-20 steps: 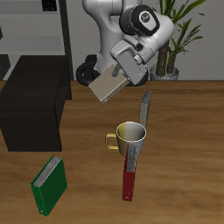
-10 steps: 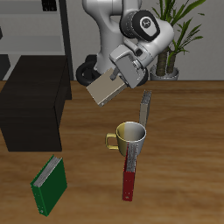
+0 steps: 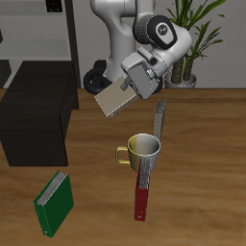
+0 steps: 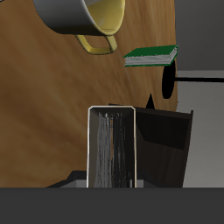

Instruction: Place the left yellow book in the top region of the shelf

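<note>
Yellow book aloft, in transit to shelf.
Gripper (image 3: 135, 80) clamped on the left yellow book (image 3: 116, 96), tilted in mid-air so it clears the yellow mug (image 3: 142, 151) below; black shelf (image 3: 36, 110) lies beyond, flat top free to receive it.

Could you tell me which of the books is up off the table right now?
The left yellow book, held in the end effector; the others are on the table.

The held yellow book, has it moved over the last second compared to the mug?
Yes, slightly. The left yellow book, clamped in the pincer, has drifted toward the shelf and a little downward.
</note>
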Motion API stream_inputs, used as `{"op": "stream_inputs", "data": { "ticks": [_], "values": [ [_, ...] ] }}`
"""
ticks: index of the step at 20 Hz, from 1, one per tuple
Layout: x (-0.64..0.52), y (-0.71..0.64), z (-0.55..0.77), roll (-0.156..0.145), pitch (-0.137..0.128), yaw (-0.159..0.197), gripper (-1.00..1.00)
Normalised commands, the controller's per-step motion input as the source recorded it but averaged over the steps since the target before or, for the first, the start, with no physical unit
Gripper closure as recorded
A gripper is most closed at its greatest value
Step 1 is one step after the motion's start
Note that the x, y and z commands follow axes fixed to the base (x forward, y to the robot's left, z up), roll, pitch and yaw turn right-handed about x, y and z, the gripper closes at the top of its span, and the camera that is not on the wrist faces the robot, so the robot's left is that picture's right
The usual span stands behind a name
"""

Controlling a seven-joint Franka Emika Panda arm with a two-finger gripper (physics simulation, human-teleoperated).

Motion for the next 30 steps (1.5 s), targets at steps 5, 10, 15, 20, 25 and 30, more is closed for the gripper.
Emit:
{"op": "stream_inputs", "data": {
  "ticks": [5, 10, 15, 20, 25, 30],
  "values": [
    [-0.03, -0.1, -0.02, -0.042, -0.003, -0.008, 1.0],
    [0.04, -0.14, -0.15, -0.033, 0.033, 0.001, 1.0],
    [0.09, -0.09, -0.12, -0.029, 0.021, 0.002, 1.0],
    [0.01, -0.12, -0.05, -0.048, 0.0, 0.003, 1.0],
    [-0.03, -0.22, 0.07, -0.065, -0.023, -0.012, 1.0],
    [0.03, -0.18, 0.1, -0.045, -0.01, -0.02, 1.0]
  ]
}}
